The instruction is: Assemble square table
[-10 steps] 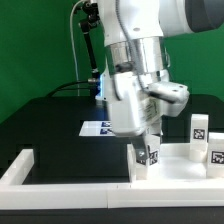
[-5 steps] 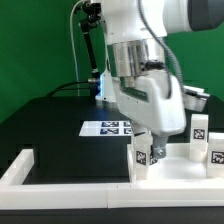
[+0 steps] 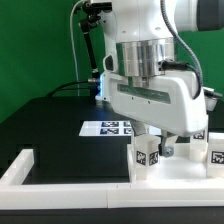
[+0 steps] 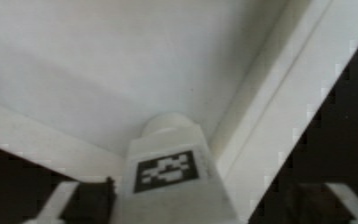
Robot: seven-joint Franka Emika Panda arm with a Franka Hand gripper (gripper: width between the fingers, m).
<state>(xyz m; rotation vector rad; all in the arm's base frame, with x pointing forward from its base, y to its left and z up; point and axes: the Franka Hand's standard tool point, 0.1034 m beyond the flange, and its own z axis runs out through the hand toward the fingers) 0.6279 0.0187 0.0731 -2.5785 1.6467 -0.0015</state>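
The white square table top (image 3: 186, 172) lies at the front on the exterior view's right; its inside (image 4: 105, 60) and raised rim (image 4: 275, 90) fill the wrist view. A short white leg (image 3: 147, 156) with a black-and-white tag stands upright in its near corner. My gripper (image 3: 158, 143) hangs just above that leg. In the wrist view the leg (image 4: 167, 165) sits between my fingers (image 4: 62, 204), which stand wide apart with a gap on at least one side. Another tagged leg (image 3: 216, 152) stands on the top's far right.
The marker board (image 3: 105, 127) lies flat on the black table behind the top. White border rails (image 3: 60, 186) run along the front and front left. The arm's bulky wrist hangs above the table top. A green wall stands behind.
My wrist has turned over the upright leg and shifted slightly toward the exterior view's right. The fingers that were down around the leg still sit at the same height. The leg has not moved.
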